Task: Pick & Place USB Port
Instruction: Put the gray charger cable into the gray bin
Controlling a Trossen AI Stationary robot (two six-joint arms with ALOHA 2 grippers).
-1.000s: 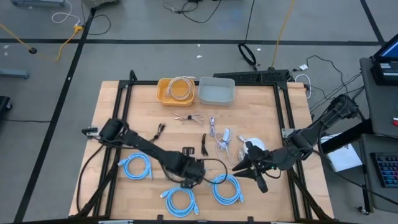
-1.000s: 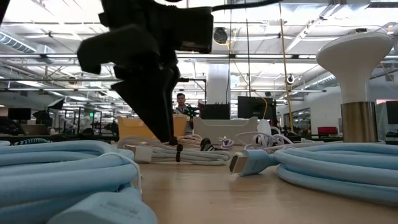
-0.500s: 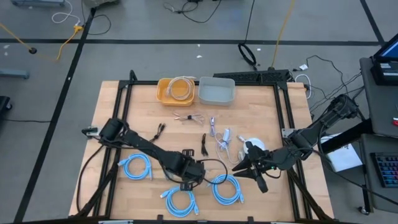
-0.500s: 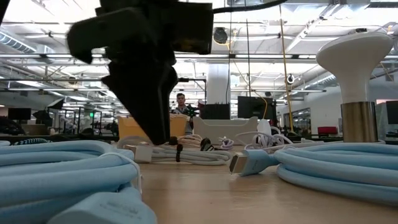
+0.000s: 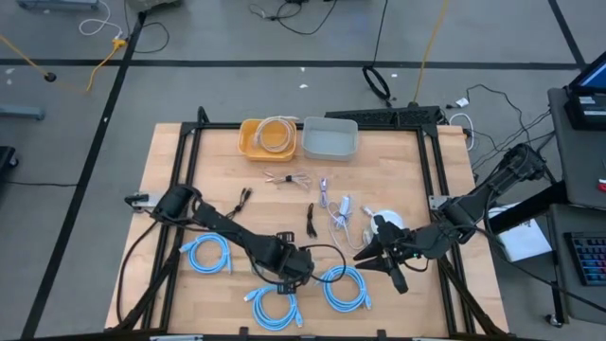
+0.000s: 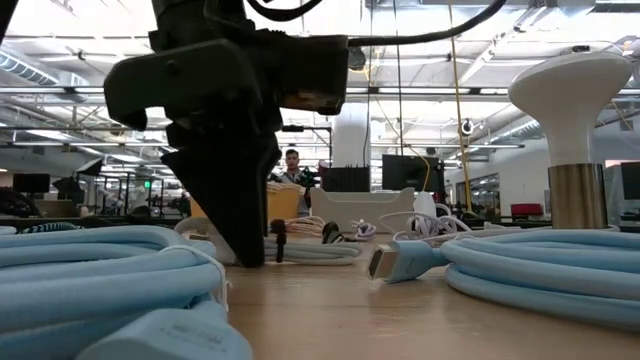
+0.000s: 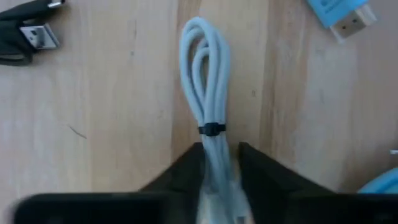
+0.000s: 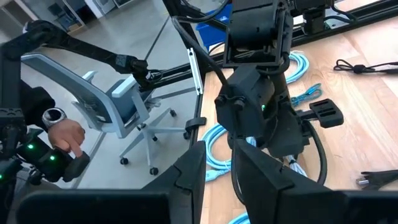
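wooden table (image 5: 170, 161) — blue cable coils (image 5: 206, 254), yellow bowl (image 5: 256, 142), grey bin (image 5: 329, 140)

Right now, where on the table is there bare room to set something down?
Bare wood lies left of the yellow tray, along the table's left edge, and right of the grey bin toward the far right corner. It is crowded in the middle and along the near edge, among the blue cable coils.

3 blue cable coils (image 5: 206, 256), yellow bin (image 5: 268, 138), grey bin (image 5: 329, 138), maybe lamp (image 6: 572, 110).
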